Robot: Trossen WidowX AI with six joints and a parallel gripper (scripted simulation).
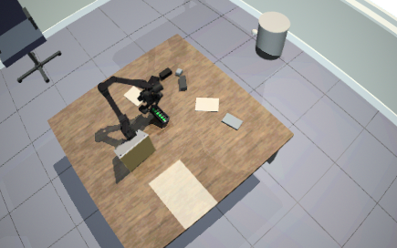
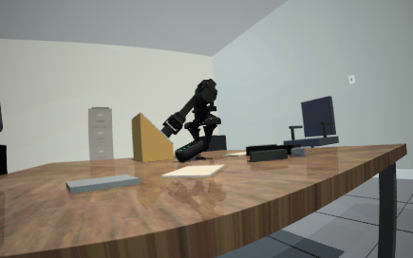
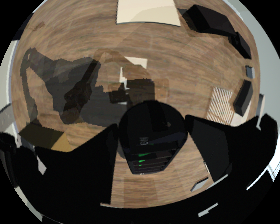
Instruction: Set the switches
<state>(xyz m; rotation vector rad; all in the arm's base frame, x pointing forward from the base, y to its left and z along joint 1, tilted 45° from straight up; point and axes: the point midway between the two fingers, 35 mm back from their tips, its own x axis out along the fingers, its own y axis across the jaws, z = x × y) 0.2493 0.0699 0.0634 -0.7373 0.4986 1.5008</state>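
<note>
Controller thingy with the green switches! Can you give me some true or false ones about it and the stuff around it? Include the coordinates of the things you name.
1. The controller unit (image 1: 158,118) (image 2: 190,151) (image 3: 153,125) is tilted. True.
2. The pincer (image 1: 153,108) (image 2: 200,139) (image 3: 152,123) is holding a sheet of paper. False: it has the controller unit between its fingers.
3. Some green shows on the controller unit's switches. True.
4. The chair is standing on the table. False: the chair (image 1: 16,43) (image 2: 318,119) is on the floor.
5. The yellow-brown block (image 1: 139,154) (image 2: 153,142) (image 3: 45,137) is on the table (image 1: 252,137) (image 2: 262,190) (image 3: 86,37). True.
</note>
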